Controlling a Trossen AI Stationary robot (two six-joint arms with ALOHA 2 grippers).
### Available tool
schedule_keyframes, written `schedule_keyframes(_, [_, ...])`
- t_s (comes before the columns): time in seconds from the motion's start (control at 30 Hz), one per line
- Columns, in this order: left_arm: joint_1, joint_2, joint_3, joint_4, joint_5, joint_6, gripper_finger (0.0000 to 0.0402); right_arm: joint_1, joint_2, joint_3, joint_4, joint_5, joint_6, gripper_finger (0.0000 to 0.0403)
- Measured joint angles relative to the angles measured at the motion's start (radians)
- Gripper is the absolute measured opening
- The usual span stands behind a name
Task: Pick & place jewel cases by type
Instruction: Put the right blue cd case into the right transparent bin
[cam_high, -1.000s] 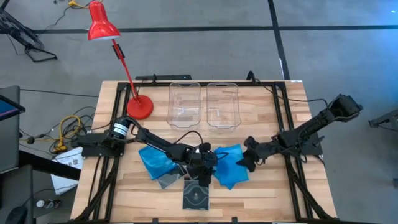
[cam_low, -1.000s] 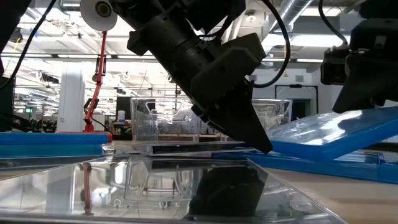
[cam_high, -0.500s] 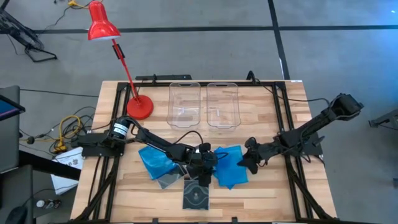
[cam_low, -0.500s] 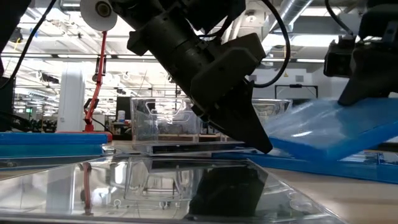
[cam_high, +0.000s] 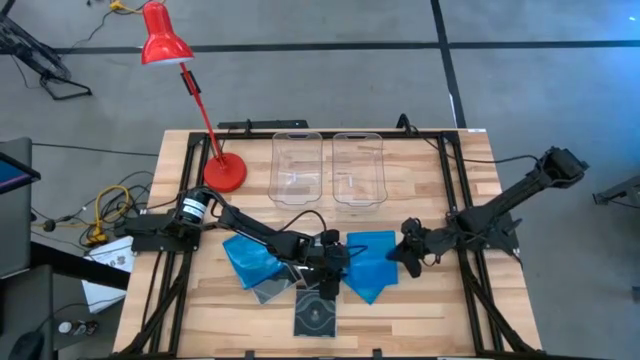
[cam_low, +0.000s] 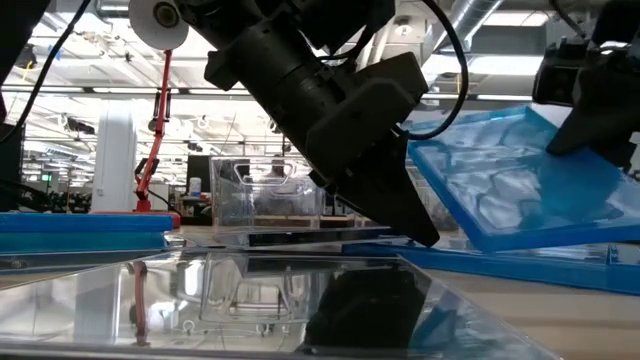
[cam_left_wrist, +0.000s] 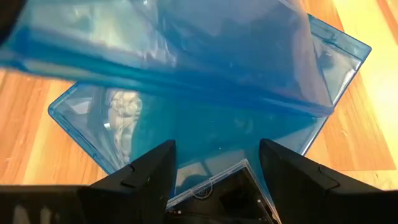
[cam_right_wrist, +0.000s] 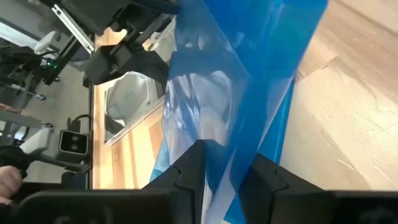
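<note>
Clear case with disc (cam_high: 316, 317) lies flat at the table's (cam_high: 440, 320) near edge, centre. Just behind it, left gripper (cam_high: 330, 266), fingers spread and holding nothing, hovers low over the pile: blue cases (cam_high: 250, 262) left of centre, a grey one (cam_high: 268, 291) partly under them.

Right gripper (cam_high: 400, 254), right of centre, fingers clenched on the edge of one blue jewel case (cam_high: 372, 250); in the low view that case (cam_low: 510, 185) is tilted, its far side raised clear of another blue case (cam_left_wrist: 205, 134) lying flat beneath.

Two clear bins (cam_high: 297, 167) stand at the far edge, both without cases. Red lamp (cam_high: 225, 172) at far left.

Risks: edge grip on slick plastic, so the case may pivot or slip during carry; the hinged lid may swing open; the raised case passes near the left gripper and could knock it.

No readable writing or brand on any case
</note>
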Motion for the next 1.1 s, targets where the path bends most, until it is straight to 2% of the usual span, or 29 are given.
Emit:
schedule_keyframes(0.77, [-0.017,0.002,0.027,0.055,0.006,0.053,0.0226,0.195,-0.144,-0.001,-0.12,0.28,0.059,0.0054])
schedule_keyframes(1.1, [-0.031,0.002,0.088,-0.042,-0.026,0.107,0.0226,0.213,-0.213,-0.001,-0.14,0.355,0.014,0.0033])
